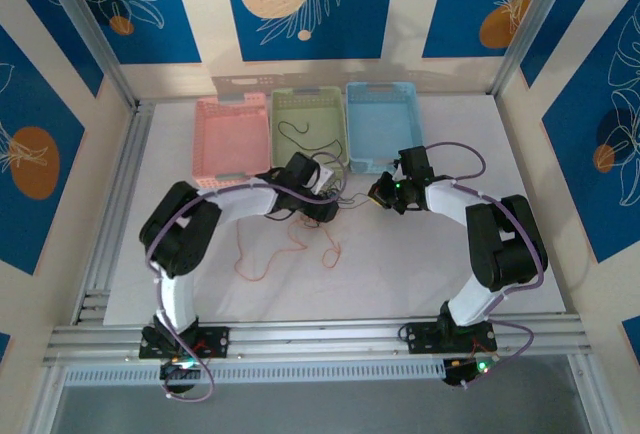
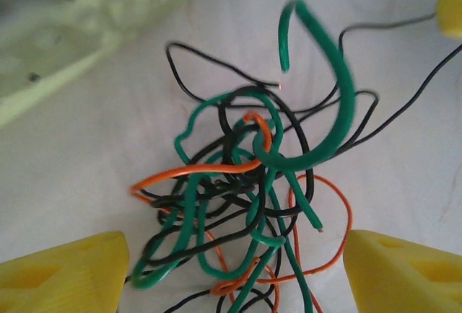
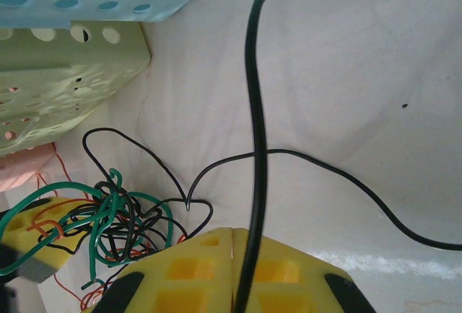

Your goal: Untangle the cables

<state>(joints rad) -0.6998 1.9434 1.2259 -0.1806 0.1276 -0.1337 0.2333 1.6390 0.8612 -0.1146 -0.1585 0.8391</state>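
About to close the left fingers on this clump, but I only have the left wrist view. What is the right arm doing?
Observer: The right fingers are shut on a black cable, which runs across to the clump.
Operator: Does anything trail out of the clump?
Observer: Yes, an orange cable spreads in loose loops over the table, toward the arm bases.
Operator: Is anything in the baskets?
Observer: A second black cable lies inside the green basket, the middle one of three.
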